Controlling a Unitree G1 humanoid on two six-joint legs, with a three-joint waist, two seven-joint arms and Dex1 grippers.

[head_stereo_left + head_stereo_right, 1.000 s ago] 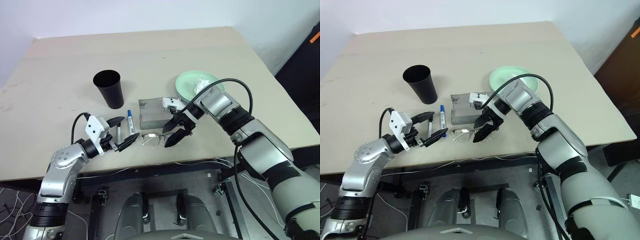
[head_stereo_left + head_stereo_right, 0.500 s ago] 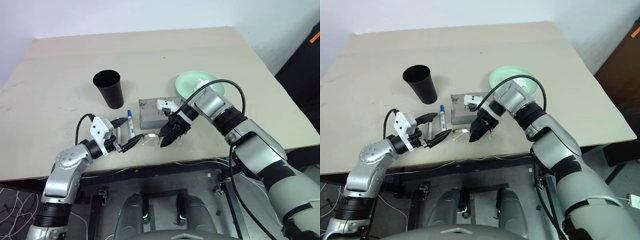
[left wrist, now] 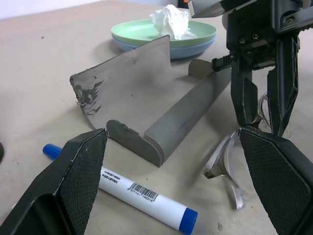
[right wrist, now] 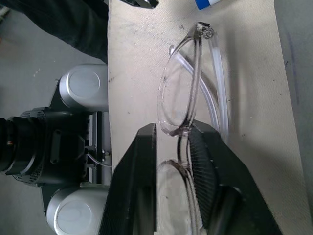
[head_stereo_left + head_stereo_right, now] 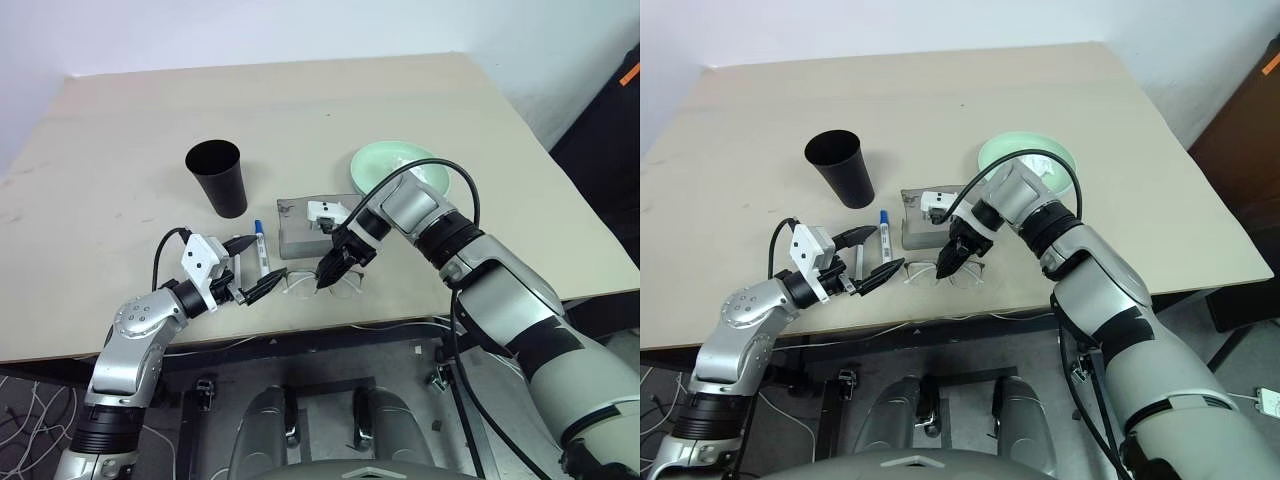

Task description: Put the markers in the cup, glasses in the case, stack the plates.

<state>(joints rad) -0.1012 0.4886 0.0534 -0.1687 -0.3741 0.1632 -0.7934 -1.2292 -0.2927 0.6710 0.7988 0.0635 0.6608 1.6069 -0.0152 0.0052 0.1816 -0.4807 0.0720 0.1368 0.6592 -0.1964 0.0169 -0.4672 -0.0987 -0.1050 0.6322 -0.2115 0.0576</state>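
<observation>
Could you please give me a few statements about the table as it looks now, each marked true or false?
1. The right gripper is closed on the bridge of the glasses. True.
2. The case is shut. False: its lid stands open.
3. A crumpled tissue lies on the green plate. True.
4. The blue-capped marker stands in the cup. False: it lies on the table.

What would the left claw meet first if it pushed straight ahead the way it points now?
Most likely the blue-capped marker, lying just ahead between its open fingers; the right claw stands at the glasses, with the open case beyond. Depth is hard to judge.
</observation>
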